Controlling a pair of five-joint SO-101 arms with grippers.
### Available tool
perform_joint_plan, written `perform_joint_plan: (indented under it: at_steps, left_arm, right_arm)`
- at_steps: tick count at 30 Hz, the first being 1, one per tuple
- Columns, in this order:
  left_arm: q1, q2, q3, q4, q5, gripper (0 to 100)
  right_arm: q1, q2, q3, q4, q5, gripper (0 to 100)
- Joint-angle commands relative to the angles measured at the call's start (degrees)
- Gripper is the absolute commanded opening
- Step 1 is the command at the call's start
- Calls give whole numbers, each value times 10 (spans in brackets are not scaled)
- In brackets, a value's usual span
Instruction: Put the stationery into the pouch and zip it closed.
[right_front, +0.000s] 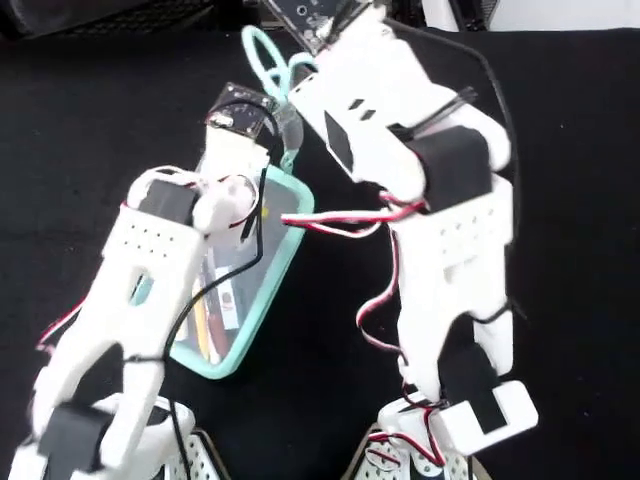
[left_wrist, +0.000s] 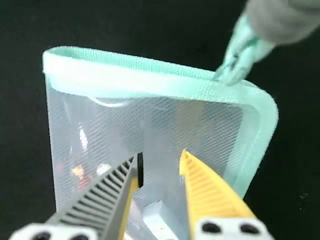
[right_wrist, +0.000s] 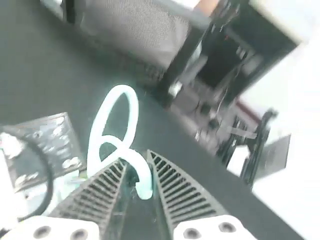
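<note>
Two white jointed arms are working over the black table (right_front: 100, 100), and the largest risk sits with the single clear mesh pouch with mint-green fabric trim (right_front: 302, 205) (left_wrist: 150, 75), which is hanging by its cord between them. The left gripper (left_wrist: 157, 167), one grey finger and one yellow, is hovering at the pouch's clear face with its jaws only a narrow gap apart and nothing visibly pinched between them. If the zip gets pulled while the pouch is unpinned, I judge the whole pouch is likely to slide or lift instead of closing. The next risk is the one mint-green looped cord on the zip pull (right_front: 262, 55) (right_wrist: 117, 125). The right gripper (right_wrist: 137, 172) is clamping it between both ridged grey fingers near its lower bend, so a pull off the zip line may jam the slider, or the smooth cord may be slipping out of the pads. The smallest is the stationery, already lying inside the pouch, where a piece riding up near the trim could be catching the teeth. I am counting at least two pieces through the mesh, an orange-yellow stick (right_front: 205, 325) and a white piece with red marks (right_front: 231, 298), and others may be hidden under the left arm. I cannot tell how far the zip is run.
</note>
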Motion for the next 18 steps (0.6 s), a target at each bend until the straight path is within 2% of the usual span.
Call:
perform_joint_plan:
  at_steps: [1,5,8,12,18]
  left_arm:
    - [33,-84,22,1,2,149]
    - [87,-146,100,-40,2,150]
    - [95,-181,153,-99,3,155]
    - [93,-214,204,-152,19,224]
    - [97,-267,223,-157,24,223]
  right_arm:
    - [-3,-45,-54,0,4,12]
    - [-4,-46,-56,-2,4,12]
    - [-4,-50,-66,-3,4,12]
    - [-4,-45,-116,14,4,12]
    - [-4,-45,-138,16,4,12]
